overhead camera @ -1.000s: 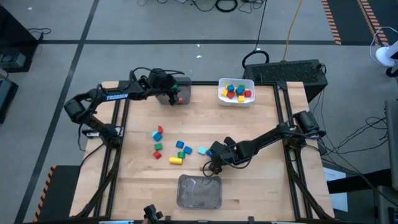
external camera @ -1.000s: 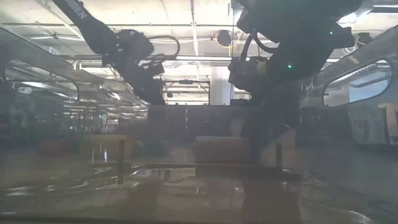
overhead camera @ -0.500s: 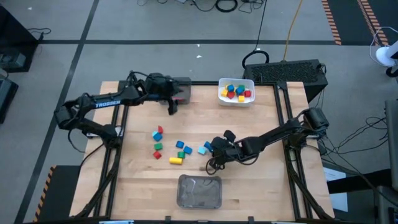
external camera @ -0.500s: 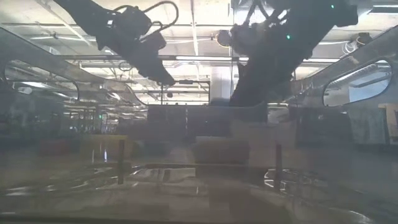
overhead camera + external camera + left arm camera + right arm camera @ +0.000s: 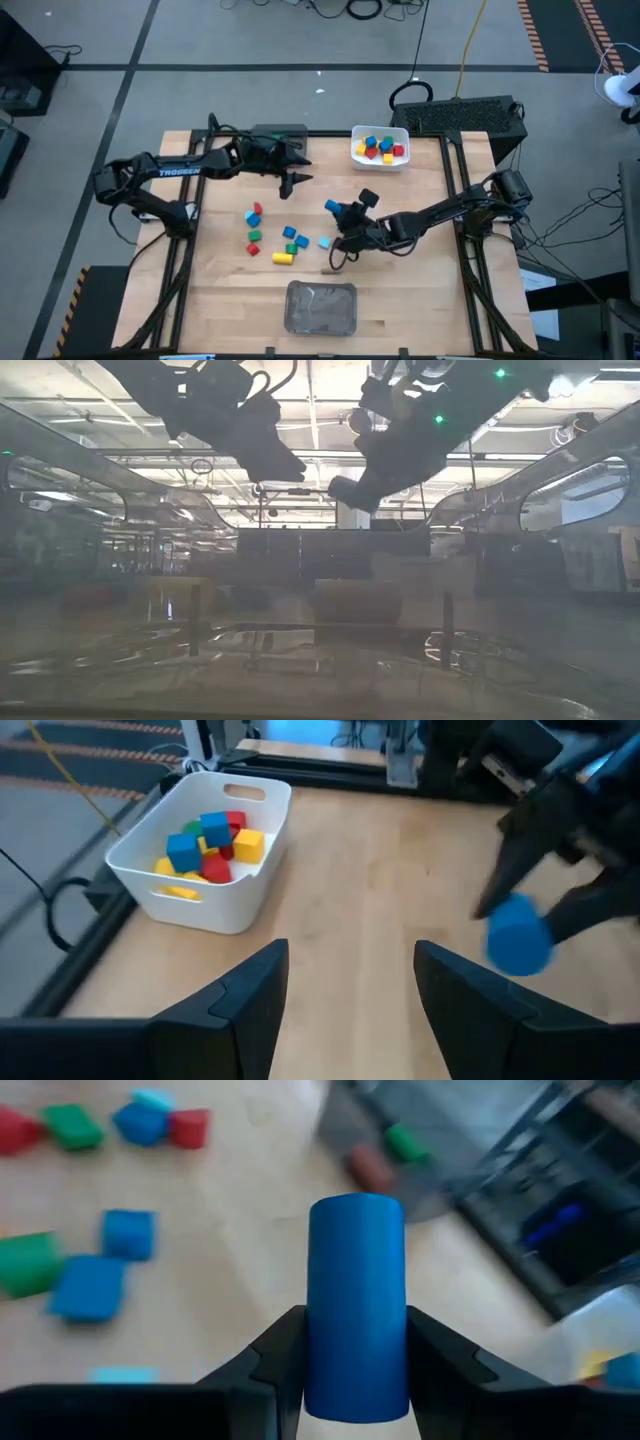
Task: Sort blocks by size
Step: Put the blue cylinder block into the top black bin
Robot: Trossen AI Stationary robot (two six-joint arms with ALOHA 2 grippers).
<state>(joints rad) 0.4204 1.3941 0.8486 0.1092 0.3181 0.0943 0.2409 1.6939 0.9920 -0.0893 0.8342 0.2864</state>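
Observation:
My right gripper hangs above the middle of the table, shut on a blue cylinder block, also seen as the blue cylinder in the left wrist view. Several loose blocks, red, green, blue and yellow, lie flat on the wood to its left. More blocks fill the white bin at the far edge. My left gripper floats open and holding nothing, just off the grey bin at the far left. That grey bin holds a green and a red block. My right gripper pinches the blue cylinder by its curved side between the two fingers, one on each flank. The cylinder's far end sticks out beyond the fingertips. It is lifted clear of the table.
Another grey bin sits at the near edge. The white bin stands ahead of my left gripper. Bare wood stretches between the white bin and the loose blocks, and along the table's right side.
My right gripper has risen from the table beside the loose blocks with the blue cylinder in it, gone toward the far edge, and rolled its wrist. My left gripper has swung away from the far-left grey bin toward the table's middle, rising and tipping up nearer level.

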